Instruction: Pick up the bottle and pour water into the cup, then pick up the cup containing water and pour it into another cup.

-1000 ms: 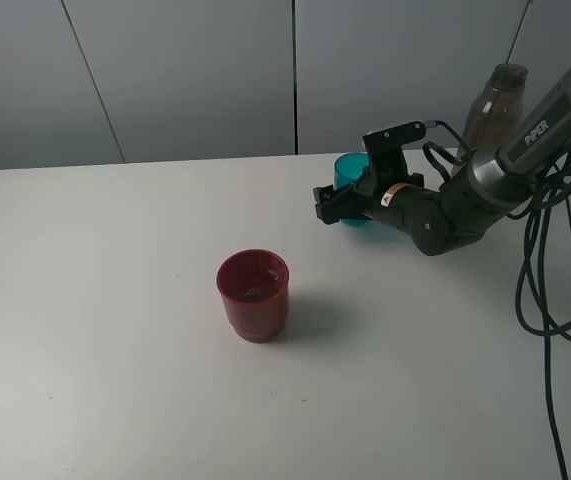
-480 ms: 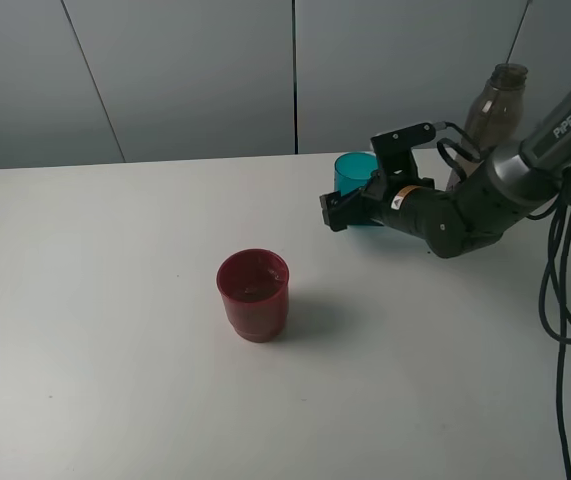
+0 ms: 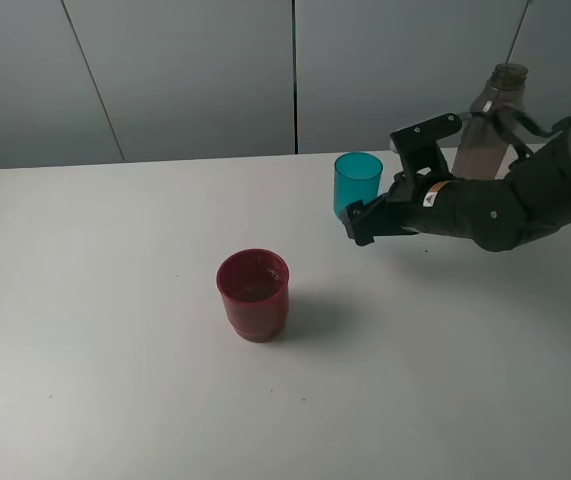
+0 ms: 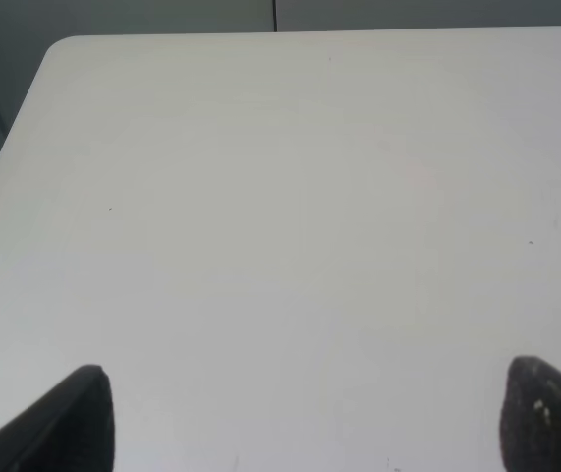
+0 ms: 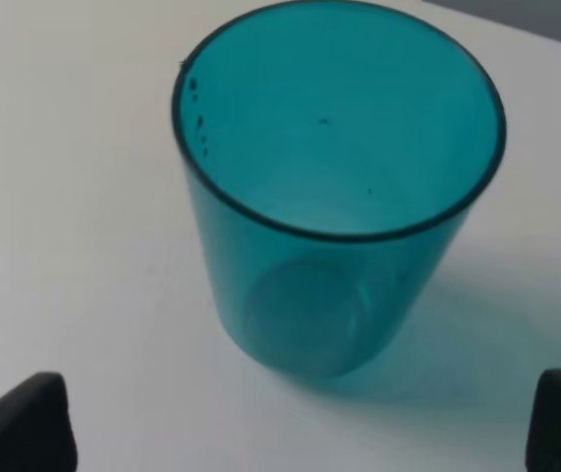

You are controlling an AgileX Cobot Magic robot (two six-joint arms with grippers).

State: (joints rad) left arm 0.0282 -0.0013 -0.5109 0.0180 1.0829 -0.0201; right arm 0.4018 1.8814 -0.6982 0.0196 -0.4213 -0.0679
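On my overhead feed the broad, matte white table (image 3: 115, 300) with its rounded corner fills nearly everything, backed by plain grey wall panels (image 3: 195, 75) split by thin dark seams. Next in size is the right arm (image 3: 525, 195), a glossy black jointed body ending in the right gripper (image 3: 357, 222), whose jaws stand wide apart and hold nothing; they sit just beside the teal cup, apart from it. Behind that arm stands the tall, slim, smoky grey-brown translucent plastic bottle (image 3: 493, 110), upright at the table's far edge, its lower part hidden. The squat dark red translucent plastic cup (image 3: 253, 294) stands alone mid-table, and I think a little liquid lies inside, though the view is poor. The small teal-blue translucent plastic tumbler (image 5: 334, 187) stands upright, smooth-walled and tapering. The left gripper (image 4: 305, 418) shows only two dark fingertips spread wide over bare table.
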